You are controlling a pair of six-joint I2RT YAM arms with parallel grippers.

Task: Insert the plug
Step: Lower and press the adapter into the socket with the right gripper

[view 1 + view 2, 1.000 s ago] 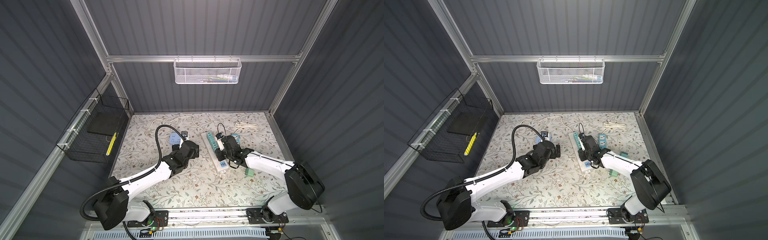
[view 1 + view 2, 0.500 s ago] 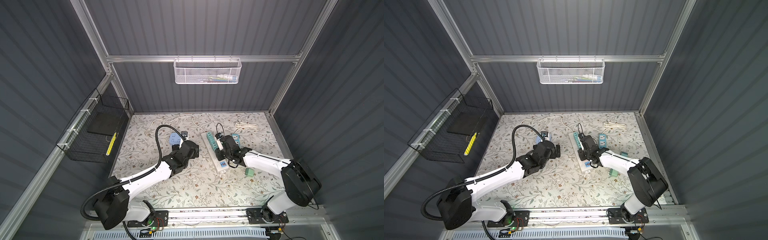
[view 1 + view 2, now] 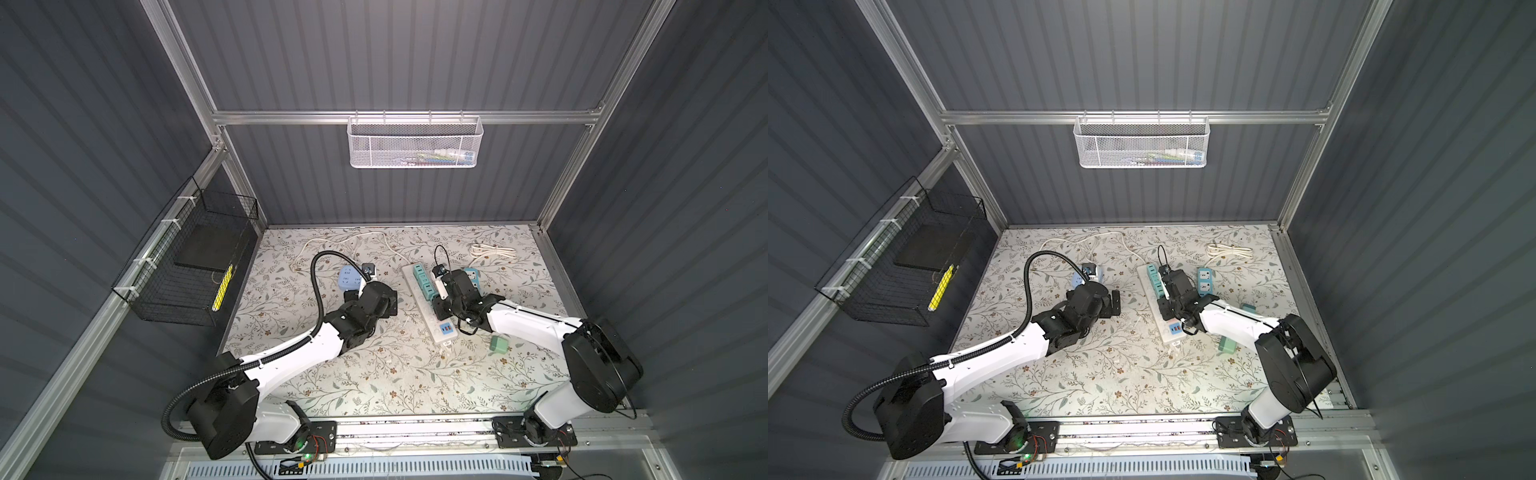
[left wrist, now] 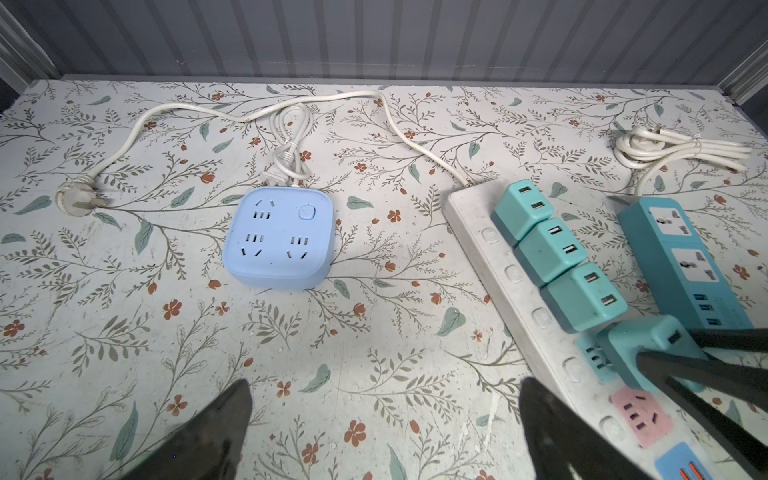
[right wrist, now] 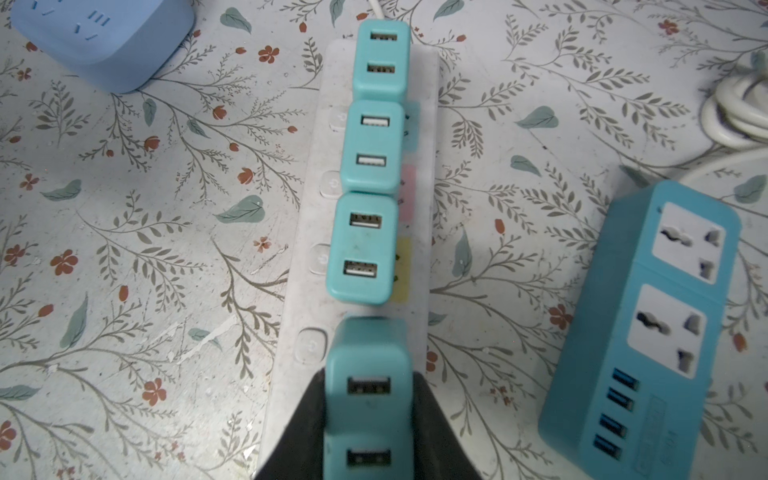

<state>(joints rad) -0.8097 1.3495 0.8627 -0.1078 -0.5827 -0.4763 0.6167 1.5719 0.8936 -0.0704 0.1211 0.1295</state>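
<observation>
A white power strip (image 5: 299, 291) lies on the flowered mat, also seen in a top view (image 3: 436, 328). Three teal plugs (image 5: 361, 245) with USB ports stand in a row in it. My right gripper (image 5: 368, 376) is shut on another teal plug (image 5: 369, 399) and holds it over the strip's following socket, right beside the row. The left wrist view shows this plug (image 4: 648, 345) slightly tilted above the strip. Its prongs are hidden. My left gripper (image 4: 384, 386) hangs open over bare mat, left of the strip, with nothing between its fingers.
A light blue square socket block (image 4: 278, 241) sits left of the strip. A teal socket bar (image 5: 648, 324) lies to its right. A green plug (image 3: 498, 344) rests on the mat beside my right arm. White cords (image 4: 681, 149) lie at the back.
My right arm has shifted very slightly with the plug still gripped over the strip. The left arm and its open gripper have not moved.
</observation>
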